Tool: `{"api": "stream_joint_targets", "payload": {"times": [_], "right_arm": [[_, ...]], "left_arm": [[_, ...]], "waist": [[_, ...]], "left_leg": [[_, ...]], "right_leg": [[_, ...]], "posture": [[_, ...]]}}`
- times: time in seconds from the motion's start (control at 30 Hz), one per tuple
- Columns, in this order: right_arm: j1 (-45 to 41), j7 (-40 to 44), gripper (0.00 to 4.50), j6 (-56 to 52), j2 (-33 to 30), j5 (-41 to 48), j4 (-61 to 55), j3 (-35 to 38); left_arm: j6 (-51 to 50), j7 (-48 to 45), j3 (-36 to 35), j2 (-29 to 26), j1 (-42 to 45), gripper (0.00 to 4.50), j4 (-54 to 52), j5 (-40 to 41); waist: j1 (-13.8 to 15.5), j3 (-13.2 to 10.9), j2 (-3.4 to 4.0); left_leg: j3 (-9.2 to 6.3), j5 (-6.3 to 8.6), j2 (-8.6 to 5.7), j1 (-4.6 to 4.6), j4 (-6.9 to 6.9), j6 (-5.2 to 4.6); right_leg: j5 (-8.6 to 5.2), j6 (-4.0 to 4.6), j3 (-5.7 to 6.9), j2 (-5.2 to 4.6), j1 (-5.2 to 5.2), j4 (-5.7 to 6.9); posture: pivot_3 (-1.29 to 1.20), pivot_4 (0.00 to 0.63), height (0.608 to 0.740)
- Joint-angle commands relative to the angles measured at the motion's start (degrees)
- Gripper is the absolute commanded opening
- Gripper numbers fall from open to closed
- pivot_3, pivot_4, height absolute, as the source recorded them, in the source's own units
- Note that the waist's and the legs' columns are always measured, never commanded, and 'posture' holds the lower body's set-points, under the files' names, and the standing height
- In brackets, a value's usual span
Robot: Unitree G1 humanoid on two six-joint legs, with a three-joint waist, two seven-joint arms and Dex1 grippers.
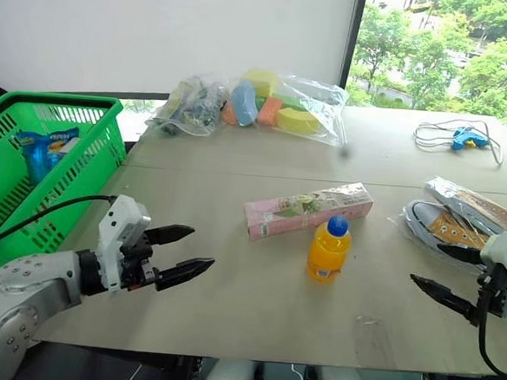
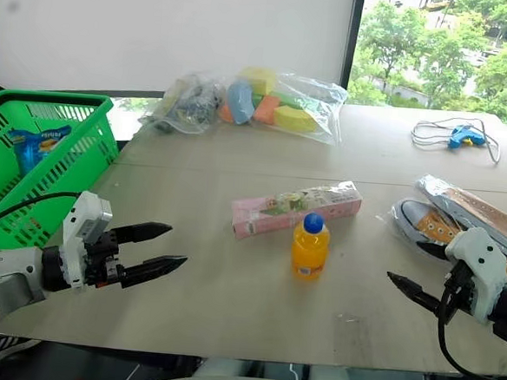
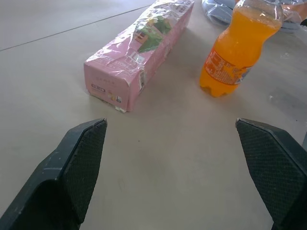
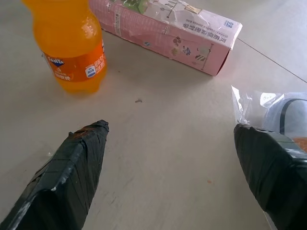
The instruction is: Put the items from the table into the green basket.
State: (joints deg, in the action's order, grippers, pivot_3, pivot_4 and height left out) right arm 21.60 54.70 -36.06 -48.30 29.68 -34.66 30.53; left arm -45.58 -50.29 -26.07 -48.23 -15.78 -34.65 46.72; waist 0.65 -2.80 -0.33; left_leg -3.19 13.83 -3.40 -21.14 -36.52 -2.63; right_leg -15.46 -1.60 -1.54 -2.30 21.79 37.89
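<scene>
From my head, my left fingers hang spread and empty over the desk; the pink floral carton and orange drink bottle sit ahead of them, not touching. The green basket stands off to their outer side. My right fingers are released too. Left wrist: carton and bottle lie beyond my fingertips. Right wrist: both lie past those spread fingertips.
</scene>
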Motion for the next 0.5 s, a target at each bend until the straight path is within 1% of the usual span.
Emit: {"api": "stream_joint_targets", "payload": {"times": [0.03, 0.13, 0.2, 0.23, 0.3, 0.37, 0.4, 0.47, 0.5], "right_arm": [[-2.6, -1.0, 4.45, 0.7, 0.4, 2.3, -1.1, 1.5], [-6.4, -2.9, 4.45, -1.4, 2.0, 7.8, -3.4, 1.1], [-7.0, -3.1, 4.45, -1.5, 2.0, 8.6, -3.7, 1.1], [-7.2, -3.0, 4.45, -1.5, 1.7, 9.0, -4.0, 1.0], [-7.3, -3.4, 4.45, -1.2, 1.1, 8.6, -4.1, 0.3], [-7.6, -3.5, 4.45, -1.6, 0.9, 9.5, -4.0, -0.3], [-7.6, -3.7, 4.45, -1.9, 0.8, 9.6, -3.9, -0.5], [-7.3, -4.5, 4.45, -2.0, 0.4, 8.7, -3.5, -0.7], [-7.2, -6.9, 4.45, -1.0, -0.6, 3.8, -0.9, -1.4]], "left_arm": [[0.4, 1.9, 2.4, 0.1, 6.0, 4.45, 0.3, 0.5], [-1.6, 6.5, 7.9, 2.2, 14.7, 4.45, -0.2, 1.5], [-2.0, 7.9, 10.1, 2.5, 17.3, 4.45, -0.2, 0.6], [-2.1, 8.8, 11.3, 2.9, 18.8, 4.45, 0.0, 0.1], [-3.2, 10.6, 13.9, 3.2, 21.4, 4.45, 0.5, -0.7], [-3.9, 13.7, 19.5, 0.6, 23.7, 4.45, 0.3, -7.5], [-5.0, 14.4, 20.9, 0.5, 24.9, 4.45, 0.6, -7.9], [-5.8, 14.3, 21.3, 1.7, 26.7, 4.45, 1.2, -6.5], [-5.5, 14.0, 21.1, 2.3, 27.2, 4.45, 1.2, -5.8]], "waist": [[0.1, 0.0, 0.0], [0.4, 0.0, 0.03], [0.2, 0.0, 0.0], [0.1, 0.0, -0.01], [0.0, 0.0, -0.03], [0.0, 0.0, -0.04], [0.0, 0.0, -0.05], [0.0, 0.0, -0.04], [0.0, 0.0, -0.04]], "left_leg": [[-0.01, 0.01, 0.0, 0.0, 0.0, 0.01], [-0.15, 0.08, 0.05, -0.09, -0.06, 0.08], [-0.15, 0.08, 0.1, -0.12, -0.07, 0.09], [-0.15, 0.09, 0.11, -0.13, -0.06, 0.07], [-0.14, 0.12, 0.12, -0.15, -0.07, -0.02], [-0.13, 0.13, 0.12, -0.17, -0.07, -0.05], [-0.14, 0.13, 0.12, -0.16, -0.07, -0.05], [-0.13, 0.12, 0.13, -0.15, -0.09, -0.05], [-0.14, 0.12, 0.13, -0.15, -0.1, -0.05]], "right_leg": [[0.01, 0.0, 0.01, 0.0, 0.0, 0.0], [0.03, 0.05, 0.28, 0.01, 0.02, 0.0], [0.13, 0.19, 0.39, 0.02, -0.01, 0.0], [0.23, 0.03, 0.39, 0.03, -0.01, -0.01], [0.24, 0.03, 0.37, 0.05, 0.01, -0.03], [0.24, 0.02, 0.36, 0.06, 0.02, -0.06], [0.24, 0.02, 0.37, 0.07, 0.01, -0.06], [0.22, 0.05, 0.36, 0.09, 0.0, -0.05], [0.21, 0.06, 0.37, 0.09, 0.0, -0.04]], "posture": [[-0.06, 0.0, 0.74], [-0.06, 0.0, 0.74], [-0.06, 0.0, 0.74], [-0.06, 0.0, 0.74], [-0.06, 0.0, 0.74], [-0.06, 0.0, 0.74], [-0.07, 0.0, 0.74], [-0.07, 0.0, 0.74], [-0.07, 0.0, 0.74]]}}
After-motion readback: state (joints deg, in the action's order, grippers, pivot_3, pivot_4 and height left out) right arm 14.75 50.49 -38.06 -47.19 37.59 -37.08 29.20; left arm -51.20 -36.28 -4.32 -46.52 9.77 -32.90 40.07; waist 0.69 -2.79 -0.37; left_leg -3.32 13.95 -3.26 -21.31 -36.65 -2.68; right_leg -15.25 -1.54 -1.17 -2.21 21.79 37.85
